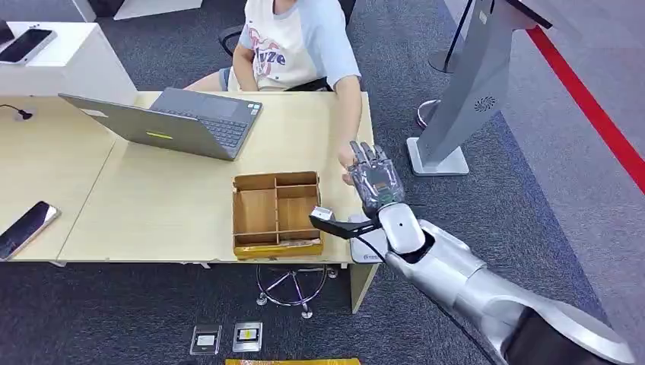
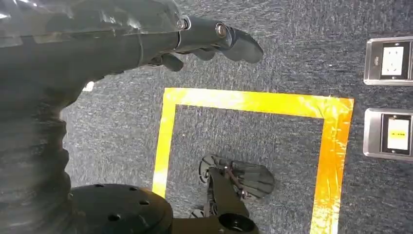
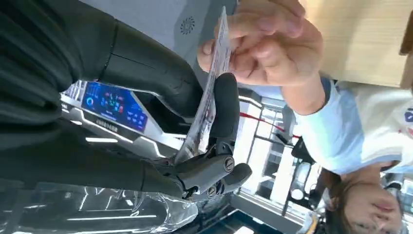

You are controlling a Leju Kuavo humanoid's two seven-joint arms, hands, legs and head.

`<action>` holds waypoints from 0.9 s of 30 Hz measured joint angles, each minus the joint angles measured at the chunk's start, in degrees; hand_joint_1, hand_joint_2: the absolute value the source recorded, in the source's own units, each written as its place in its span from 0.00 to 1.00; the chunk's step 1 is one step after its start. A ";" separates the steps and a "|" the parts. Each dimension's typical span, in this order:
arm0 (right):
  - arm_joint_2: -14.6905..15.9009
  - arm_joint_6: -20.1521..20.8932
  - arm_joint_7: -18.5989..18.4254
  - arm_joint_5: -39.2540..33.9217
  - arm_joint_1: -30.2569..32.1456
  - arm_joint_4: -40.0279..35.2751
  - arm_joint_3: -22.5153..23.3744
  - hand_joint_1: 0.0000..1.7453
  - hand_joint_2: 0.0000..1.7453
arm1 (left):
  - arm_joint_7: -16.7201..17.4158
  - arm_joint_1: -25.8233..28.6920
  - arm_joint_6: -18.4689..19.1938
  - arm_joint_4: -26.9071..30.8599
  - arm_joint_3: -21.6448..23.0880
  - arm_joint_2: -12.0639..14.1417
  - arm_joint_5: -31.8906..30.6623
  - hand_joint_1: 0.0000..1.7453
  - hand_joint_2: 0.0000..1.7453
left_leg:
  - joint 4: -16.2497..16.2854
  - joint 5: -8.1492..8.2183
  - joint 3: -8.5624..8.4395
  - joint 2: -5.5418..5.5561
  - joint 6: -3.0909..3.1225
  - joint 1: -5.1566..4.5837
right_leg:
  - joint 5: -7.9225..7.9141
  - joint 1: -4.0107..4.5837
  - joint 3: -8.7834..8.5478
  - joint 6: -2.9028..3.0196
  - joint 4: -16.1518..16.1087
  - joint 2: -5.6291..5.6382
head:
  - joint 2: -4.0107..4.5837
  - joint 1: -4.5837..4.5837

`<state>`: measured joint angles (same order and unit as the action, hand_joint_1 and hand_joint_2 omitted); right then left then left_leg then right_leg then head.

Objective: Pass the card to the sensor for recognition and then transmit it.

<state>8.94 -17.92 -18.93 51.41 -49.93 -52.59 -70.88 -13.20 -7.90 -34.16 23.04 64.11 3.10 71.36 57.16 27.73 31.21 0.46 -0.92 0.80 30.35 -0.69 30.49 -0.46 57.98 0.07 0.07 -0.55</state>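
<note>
While our right robot hand pinches the thin pale card, a person's hand grips its far end (over the light wooden bench); our left robot hand hangs empty, fingers loosely curled.

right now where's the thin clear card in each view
Head view: not discernible; it would lie behind the right hand raised at the wooden table's right edge.
Left wrist view: not in it; grey carpet and yellow floor tape.
Right wrist view: the thin clear card stands edge-on at centre, between the robot's fingers and the person's hand.
Shared landmark: the person's hand.
</note>
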 joint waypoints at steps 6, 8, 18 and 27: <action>0.57 -0.13 -0.22 0.02 0.52 -0.76 0.33 1.00 1.00 | 0.00 0.00 0.02 0.00 0.00 0.04 -0.11 0.00 1.00 | 0.00 0.00 0.00 -0.01 0.00 0.00 | 0.00 0.00 0.00 0.00 0.00 0.00 | -0.02 0.02; 0.94 -0.17 -0.24 0.02 0.88 -1.33 0.57 1.00 1.00 | 0.00 -0.03 0.06 0.00 0.00 0.07 -0.17 0.00 1.00 | 0.00 0.00 0.00 -0.03 0.00 0.00 | 0.00 0.00 0.00 0.00 0.00 0.00 | 0.00 0.02; 2.58 -2.28 2.14 -4.83 5.30 -4.41 3.52 1.00 1.00 | -0.11 -0.05 -0.13 0.00 0.00 0.07 0.28 0.00 1.00 | -0.01 0.00 0.00 -0.02 0.00 0.00 | 0.00 0.00 -0.01 0.00 0.00 0.00 | 0.00 0.02; 1.94 -7.50 5.92 -13.79 9.49 -2.93 5.38 1.00 1.00 | -0.11 0.06 -0.59 0.00 0.00 0.00 1.29 0.00 1.00 | -0.01 0.00 0.02 -0.01 0.00 0.00 | 0.00 0.00 -0.01 0.00 0.00 -0.01 | -0.02 0.02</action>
<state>10.88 -25.42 -13.00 37.61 -40.43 -55.52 -65.50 -13.31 -7.84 -34.75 23.04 64.11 3.10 72.65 57.15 27.73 31.22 0.45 -0.92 0.81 30.35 -0.69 30.48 -0.45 57.98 0.06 0.04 -0.52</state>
